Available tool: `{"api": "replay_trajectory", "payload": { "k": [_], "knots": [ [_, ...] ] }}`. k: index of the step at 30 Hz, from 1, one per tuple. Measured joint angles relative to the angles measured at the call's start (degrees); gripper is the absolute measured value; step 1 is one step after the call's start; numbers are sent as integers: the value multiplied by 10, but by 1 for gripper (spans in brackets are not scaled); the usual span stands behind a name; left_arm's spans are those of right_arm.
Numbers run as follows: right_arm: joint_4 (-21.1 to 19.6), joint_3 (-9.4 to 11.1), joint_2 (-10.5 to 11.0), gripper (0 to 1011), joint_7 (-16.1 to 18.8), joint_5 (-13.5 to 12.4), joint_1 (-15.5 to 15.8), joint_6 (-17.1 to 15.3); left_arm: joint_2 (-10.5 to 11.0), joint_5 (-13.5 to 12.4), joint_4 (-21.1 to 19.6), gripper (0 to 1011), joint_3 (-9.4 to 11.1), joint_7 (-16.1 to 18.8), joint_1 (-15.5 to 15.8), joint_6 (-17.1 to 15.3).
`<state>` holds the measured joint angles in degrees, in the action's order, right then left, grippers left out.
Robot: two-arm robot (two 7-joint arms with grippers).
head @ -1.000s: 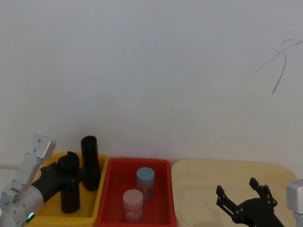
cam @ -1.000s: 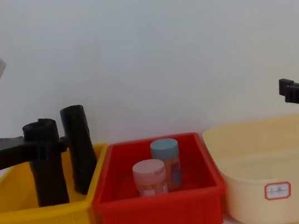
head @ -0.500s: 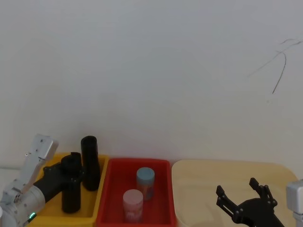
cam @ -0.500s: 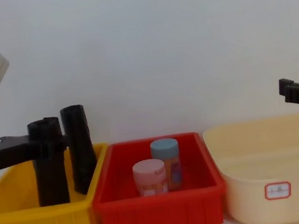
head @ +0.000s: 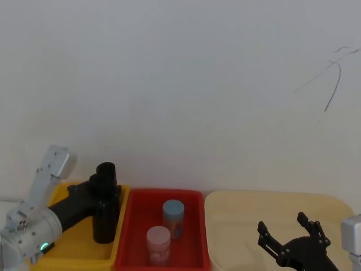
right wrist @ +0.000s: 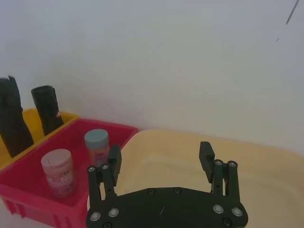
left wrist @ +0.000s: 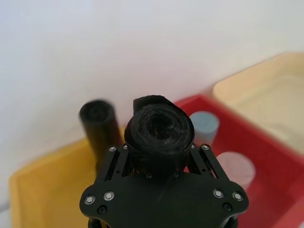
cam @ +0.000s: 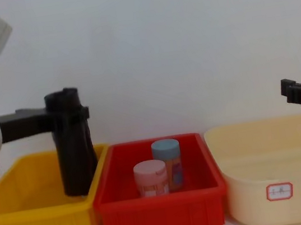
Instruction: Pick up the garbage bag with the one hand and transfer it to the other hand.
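Observation:
The garbage bag (cam: 73,158), a black wrinkled roll, stands upright with my left gripper (cam: 68,114) shut around its upper part. Its lower end hangs inside the yellow bin (cam: 19,222), near the bin's right wall. In the left wrist view my fingers (left wrist: 114,159) clamp the garbage bag (left wrist: 159,130) from both sides. A second black roll (left wrist: 97,116) stands just behind it. My right gripper (head: 290,237) hovers open and empty over the cream tub (head: 237,214), far from the bag. In the right wrist view the bag (right wrist: 12,118) and the second roll (right wrist: 46,107) stand side by side.
A red bin (cam: 160,213) sits between the yellow bin and the cream tub (cam: 276,195). It holds a pink-lidded jar (cam: 150,177) and a blue-lidded jar (cam: 166,155). A white wall rises close behind the bins.
My left gripper has risen and moved right with the bag, which now stands in front of the second roll. The right gripper has stayed still.

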<state>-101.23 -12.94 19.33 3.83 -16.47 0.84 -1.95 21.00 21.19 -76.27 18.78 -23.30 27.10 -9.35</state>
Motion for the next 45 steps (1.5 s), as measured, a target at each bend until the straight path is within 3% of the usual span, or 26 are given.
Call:
{"api": "replay_trajectory", "payload": {
  "k": [12,25,34,45],
  "knots": [
    [0,0,0,1000,0,0,0,0,4,54,-53,447,-6,-71,31,-18],
    [0,0,1,1000,4,0,0,0,-8,89,-75,447,1,-124,81,-19],
    [-9,-2,14,1000,32,-8,-1,-11,-22,106,-63,447,28,-157,108,-36],
    [-42,-8,49,1000,95,-25,-8,-49,-38,106,-22,447,62,-183,132,-31]
  ]
}}
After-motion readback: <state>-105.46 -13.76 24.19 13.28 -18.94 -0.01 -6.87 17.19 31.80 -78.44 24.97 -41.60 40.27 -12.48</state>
